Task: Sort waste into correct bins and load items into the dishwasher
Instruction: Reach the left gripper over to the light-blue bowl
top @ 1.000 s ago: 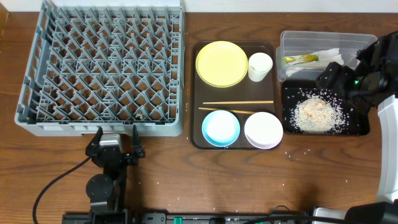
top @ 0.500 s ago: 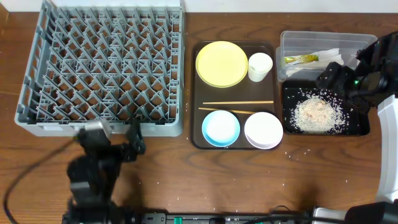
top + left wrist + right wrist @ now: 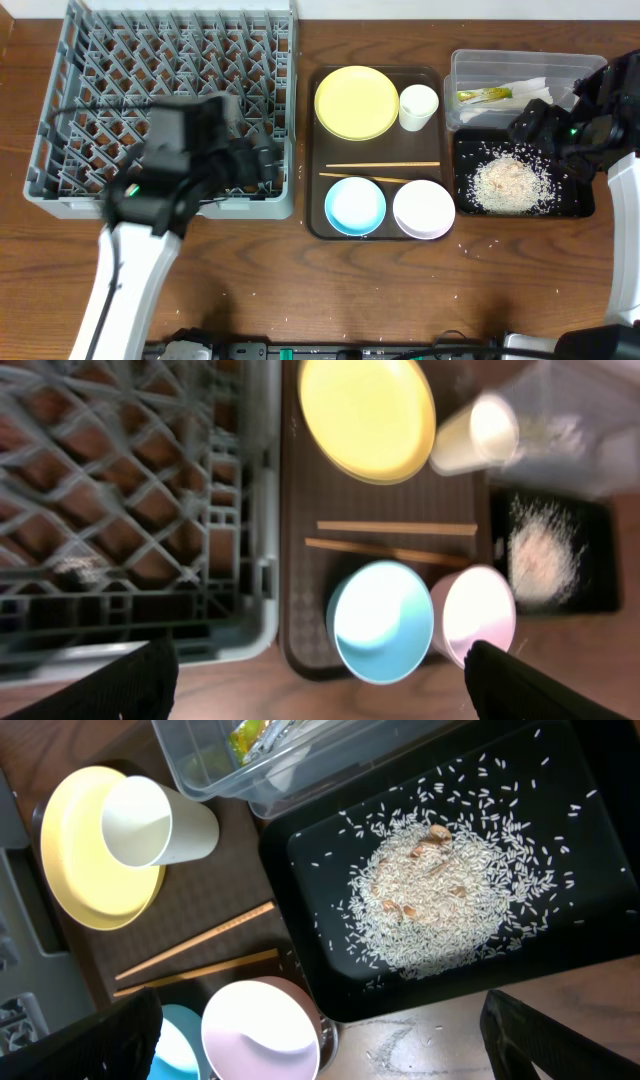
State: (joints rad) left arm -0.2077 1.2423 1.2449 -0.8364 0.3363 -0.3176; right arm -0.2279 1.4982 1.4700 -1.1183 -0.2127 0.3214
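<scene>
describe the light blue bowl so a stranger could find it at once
Find the brown tray right of the grey rack. In front of its chopsticks, two bowls sit side by side. The light blue bowl is the left, coloured one, unlike the white bowl.

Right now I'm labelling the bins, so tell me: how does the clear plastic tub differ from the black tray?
The clear plastic tub is see-through with tall walls; the black tray is opaque and shallow. The tub holds a green-and-yellow wrapper and a white napkin; the tray holds a heap of rice scraps. Both are rectangular, similar in footprint, and sit one behind the other beside the brown serving tray.
</scene>
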